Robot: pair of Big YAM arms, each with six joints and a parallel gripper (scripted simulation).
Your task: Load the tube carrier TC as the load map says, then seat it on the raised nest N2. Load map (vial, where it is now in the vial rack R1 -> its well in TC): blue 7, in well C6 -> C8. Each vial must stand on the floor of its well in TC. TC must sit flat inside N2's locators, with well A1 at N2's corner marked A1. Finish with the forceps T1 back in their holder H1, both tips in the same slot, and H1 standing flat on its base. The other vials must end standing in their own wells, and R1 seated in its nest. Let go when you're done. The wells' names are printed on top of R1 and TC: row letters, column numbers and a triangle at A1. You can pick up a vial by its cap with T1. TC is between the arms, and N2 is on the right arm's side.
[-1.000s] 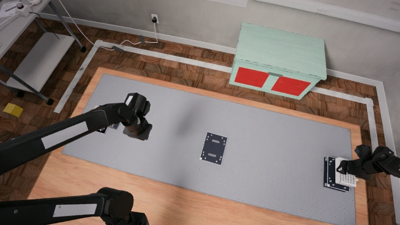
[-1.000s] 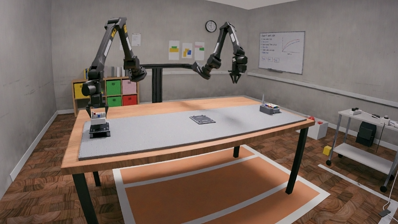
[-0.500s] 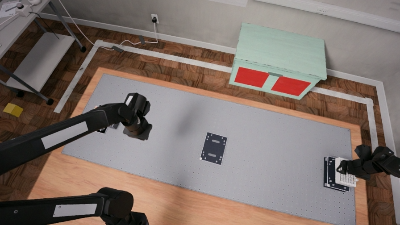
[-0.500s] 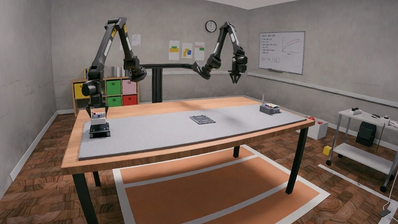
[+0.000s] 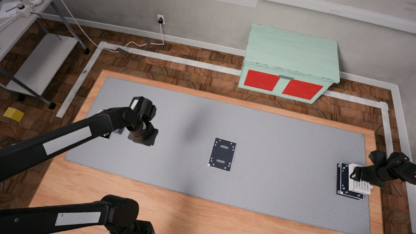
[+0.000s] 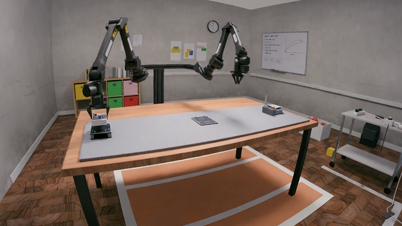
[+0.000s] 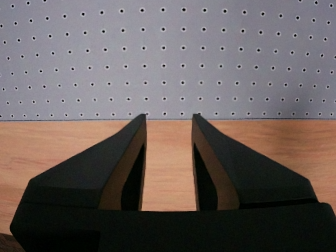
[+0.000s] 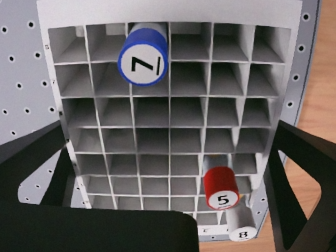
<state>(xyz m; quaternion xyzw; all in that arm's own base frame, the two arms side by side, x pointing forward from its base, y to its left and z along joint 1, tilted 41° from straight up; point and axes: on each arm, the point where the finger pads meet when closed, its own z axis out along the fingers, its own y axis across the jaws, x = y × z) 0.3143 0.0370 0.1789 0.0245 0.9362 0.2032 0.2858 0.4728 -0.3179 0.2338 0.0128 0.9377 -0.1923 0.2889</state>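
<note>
The white tube carrier TC (image 5: 360, 186) (image 6: 99, 122) (image 8: 170, 12) is level between the fingers of my right gripper (image 6: 98, 111) (image 8: 169, 124), which is shut on it. It is over the dark raised nest N2 (image 5: 344, 177) (image 6: 100, 131) and looks slightly above it; whether it touches is unclear. In the right wrist view, the blue vial 7 (image 8: 143, 62) stands in the end row, third well from the left; the red vial 5 (image 8: 221, 192) and the white vial 8 (image 8: 242, 225) stand near the other end. My left gripper (image 6: 238, 82) (image 7: 169, 125) is partly open and empty, high over the table.
The rack R1 (image 6: 278, 111), with several coloured caps, and the grey holder H1 (image 6: 268, 111), with the forceps T1 (image 6: 265, 100) upright in it, stand at the far end. A flat dark nest (image 5: 222, 154) (image 6: 204, 120) lies mid-table. N2 is close to the table's edge.
</note>
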